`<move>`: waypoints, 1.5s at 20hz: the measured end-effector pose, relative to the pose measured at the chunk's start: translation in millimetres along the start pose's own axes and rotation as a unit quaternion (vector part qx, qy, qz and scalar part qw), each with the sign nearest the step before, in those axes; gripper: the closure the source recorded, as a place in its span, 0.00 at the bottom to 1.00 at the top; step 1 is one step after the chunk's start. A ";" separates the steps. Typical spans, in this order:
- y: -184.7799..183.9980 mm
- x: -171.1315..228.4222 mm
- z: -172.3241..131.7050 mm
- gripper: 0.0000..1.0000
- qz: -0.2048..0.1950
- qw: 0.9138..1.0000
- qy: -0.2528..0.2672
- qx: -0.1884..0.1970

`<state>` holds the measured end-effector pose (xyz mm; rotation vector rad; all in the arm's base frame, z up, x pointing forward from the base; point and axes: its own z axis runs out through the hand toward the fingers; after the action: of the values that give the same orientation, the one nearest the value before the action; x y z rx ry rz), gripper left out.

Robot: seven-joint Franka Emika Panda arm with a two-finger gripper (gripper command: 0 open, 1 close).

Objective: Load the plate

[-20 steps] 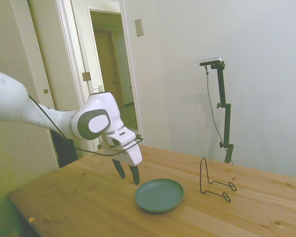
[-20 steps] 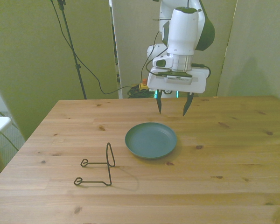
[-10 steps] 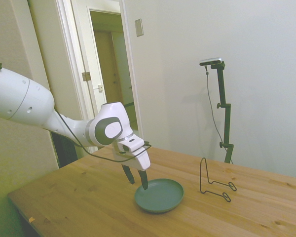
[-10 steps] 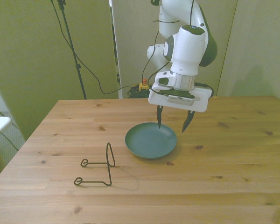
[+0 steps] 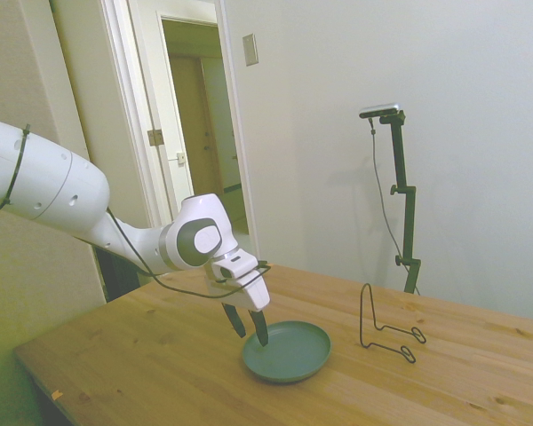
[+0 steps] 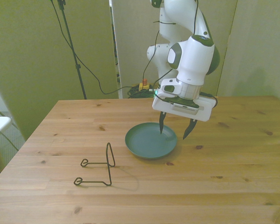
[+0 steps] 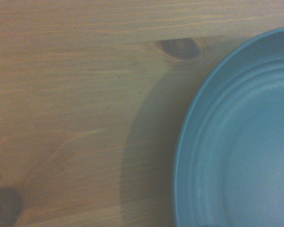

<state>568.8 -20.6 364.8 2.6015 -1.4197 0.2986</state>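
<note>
Side, front cameras share plate (image 5: 287, 351); wrist camera close above its rim.

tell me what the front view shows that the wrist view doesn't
Only the front view shows the open gripper straddling the plate's rim on the front view's right, one finger over the plate, one outside it, and the wire stand apart on the front view's left. Only the wrist view shows the rings inside the plate. Both show the plate lying flat on the table.
</note>
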 end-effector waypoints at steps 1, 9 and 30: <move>-1.3 -1.1 0.5 0.00 0.001 1.000 0.005 -0.002; -6.0 1.1 12.0 1.00 0.011 0.999 0.025 -0.017; 1.3 14.5 22.6 1.00 0.020 0.999 0.024 -0.027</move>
<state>577.6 -38.3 346.6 2.5082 -1.4458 0.3214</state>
